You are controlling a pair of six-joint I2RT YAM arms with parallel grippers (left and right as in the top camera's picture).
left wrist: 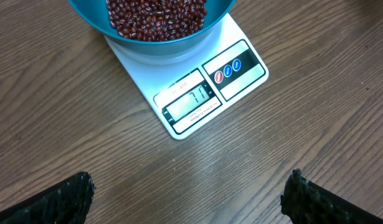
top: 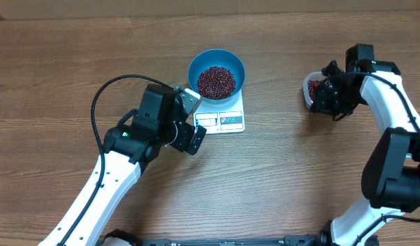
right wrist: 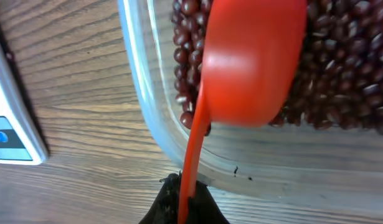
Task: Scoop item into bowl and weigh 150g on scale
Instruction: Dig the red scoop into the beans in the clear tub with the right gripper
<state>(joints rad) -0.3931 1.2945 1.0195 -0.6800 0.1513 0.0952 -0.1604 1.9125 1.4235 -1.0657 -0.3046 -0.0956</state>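
The blue bowl [top: 193, 68] stands on the white scale [top: 227, 120] and holds a heap of red-brown beans, the item [top: 216, 81]. In the left wrist view the bowl [left wrist: 160, 47], its beans [left wrist: 157, 15] and the scale's lit display [left wrist: 191, 102] lie ahead. My left gripper [top: 196, 121] [left wrist: 190, 193] hovers open over bare table just in front of the scale. My right gripper [top: 327, 92] [right wrist: 190, 196] is shut on the thin handle of a red scoop [right wrist: 253, 62], whose cup sits bottom-up over more beans [right wrist: 347, 62] in a clear tub [right wrist: 154, 118].
The clear tub [top: 311, 89] sits at the far right, partly hidden by the right arm. The scale's edge [right wrist: 10, 124] shows at the left of the right wrist view. A black cable [top: 100, 102] loops off the left arm.
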